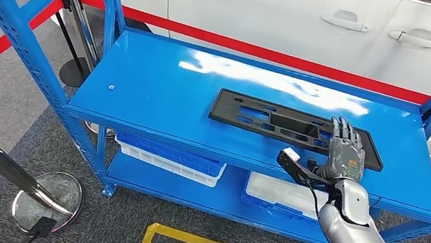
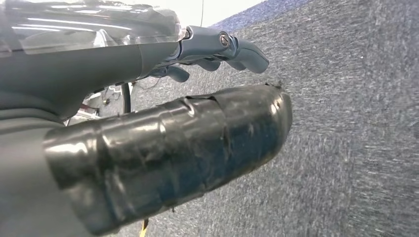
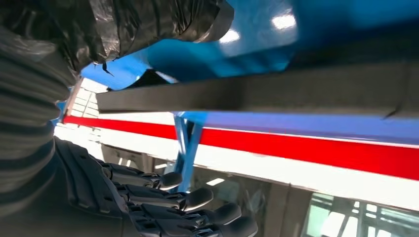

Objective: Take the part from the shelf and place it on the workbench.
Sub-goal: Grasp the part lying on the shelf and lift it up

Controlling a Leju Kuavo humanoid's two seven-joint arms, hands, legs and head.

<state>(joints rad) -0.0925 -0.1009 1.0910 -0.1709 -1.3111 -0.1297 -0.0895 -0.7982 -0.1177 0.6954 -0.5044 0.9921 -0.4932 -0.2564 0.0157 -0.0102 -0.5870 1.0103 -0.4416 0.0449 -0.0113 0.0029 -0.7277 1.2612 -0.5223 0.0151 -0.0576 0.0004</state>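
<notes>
While the right hand hovers over its right end with fingers extended and apart, gripping nothing, the part, a flat black matte panel with cutouts, lies lengthwise along the glossy blue shelf; left hand open, empty.

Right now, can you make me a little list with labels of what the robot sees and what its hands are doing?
part: flat black plastic panel with cut-outs, lying on the top shelf
shelf: blue metal rack, white and blue bins on its lower level
right hand: over the panel's right end, fingers spread straight, not gripping
left hand: hanging over grey carpet, holding nothing
behind: white car, red barrier tape
</notes>
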